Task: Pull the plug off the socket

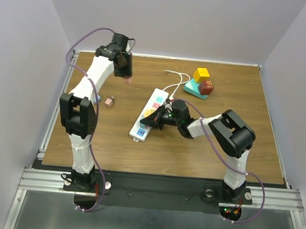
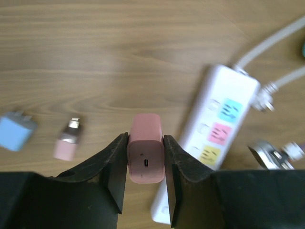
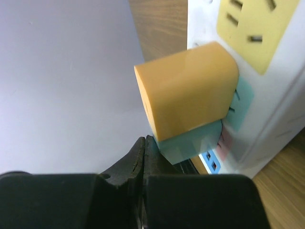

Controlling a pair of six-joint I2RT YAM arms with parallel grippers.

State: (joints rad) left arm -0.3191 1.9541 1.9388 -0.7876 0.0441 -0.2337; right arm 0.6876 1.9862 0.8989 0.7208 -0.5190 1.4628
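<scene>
Pink and glossy, the plug (image 2: 145,157) is pinched by its sides in the narrow jaws of the left gripper (image 2: 145,137), its small port facing the wrist camera. We see it held in the air, well apart from the socket (image 1: 143,125), so we judge this one already pulled free. The socket lies slantwise near the middle of the wooden table (image 1: 236,148), its thin cord (image 1: 174,73) running toward the far side. The right gripper (image 3: 145,155) is low at the strip's edge, jaws pressed together on nothing, tips just beside a teal plug (image 3: 186,143) and an orange plug (image 3: 188,90) seated in the outlets. We read that closed, low pose as bracing the strip against lifting, though we cannot tell whether it touches. A blue adapter (image 2: 16,131) and a small pink adapter (image 2: 69,140) lie loose on the wood left of the strip, likely the spot for pulled plugs
</scene>
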